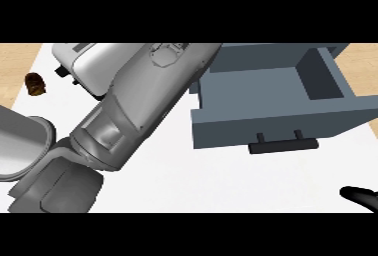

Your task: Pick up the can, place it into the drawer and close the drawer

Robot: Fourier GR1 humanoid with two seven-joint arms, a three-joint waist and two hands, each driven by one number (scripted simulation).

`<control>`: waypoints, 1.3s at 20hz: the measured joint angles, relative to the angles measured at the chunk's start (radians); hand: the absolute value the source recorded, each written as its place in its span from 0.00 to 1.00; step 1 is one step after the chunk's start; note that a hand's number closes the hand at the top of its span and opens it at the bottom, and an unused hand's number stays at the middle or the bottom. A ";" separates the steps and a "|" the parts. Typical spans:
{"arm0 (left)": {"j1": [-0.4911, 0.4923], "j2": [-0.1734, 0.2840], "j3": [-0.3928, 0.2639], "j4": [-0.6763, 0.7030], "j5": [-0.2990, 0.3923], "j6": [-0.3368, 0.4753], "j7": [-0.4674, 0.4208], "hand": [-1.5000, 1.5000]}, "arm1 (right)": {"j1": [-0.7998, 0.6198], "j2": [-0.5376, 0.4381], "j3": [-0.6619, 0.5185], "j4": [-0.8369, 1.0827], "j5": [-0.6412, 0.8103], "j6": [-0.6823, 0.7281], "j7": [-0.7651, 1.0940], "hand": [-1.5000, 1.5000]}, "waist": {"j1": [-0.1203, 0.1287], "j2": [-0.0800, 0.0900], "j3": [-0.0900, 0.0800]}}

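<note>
The blue-grey drawer [275, 125] stands pulled open at the upper right, its dark handle [284, 145] facing me. The part of its inside that shows holds nothing. No can shows anywhere in the head view. My left forearm [133, 110] runs from the lower left up to the top edge, beside the drawer's left wall, and its hand is cut off there. Only a black tip of my right hand [362, 196] shows at the lower right edge, well below the drawer's front.
A silver toaster [83, 60] sits at the upper left, partly behind the forearm. A small brown object [35, 84] lies left of it. The grey round shape at the left edge is part of my left arm. White counter [221, 180] spreads below the drawer.
</note>
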 measured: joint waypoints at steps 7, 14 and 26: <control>-0.037 0.000 -0.045 0.061 0.050 0.097 -0.023 0.00 | -0.037 -0.022 -0.004 0.027 -0.011 0.006 0.009 0.00 | -0.018 0.004 0.001; -0.046 0.000 -0.054 0.098 0.089 0.135 -0.073 0.00 | -0.051 -0.056 0.031 0.011 0.060 0.024 -0.011 0.00 | -0.021 0.007 0.001; -0.069 0.000 -0.033 0.102 0.189 0.152 -0.118 0.00 | -0.170 -0.171 0.176 0.110 0.363 0.054 -0.116 0.00 | -0.002 0.013 0.000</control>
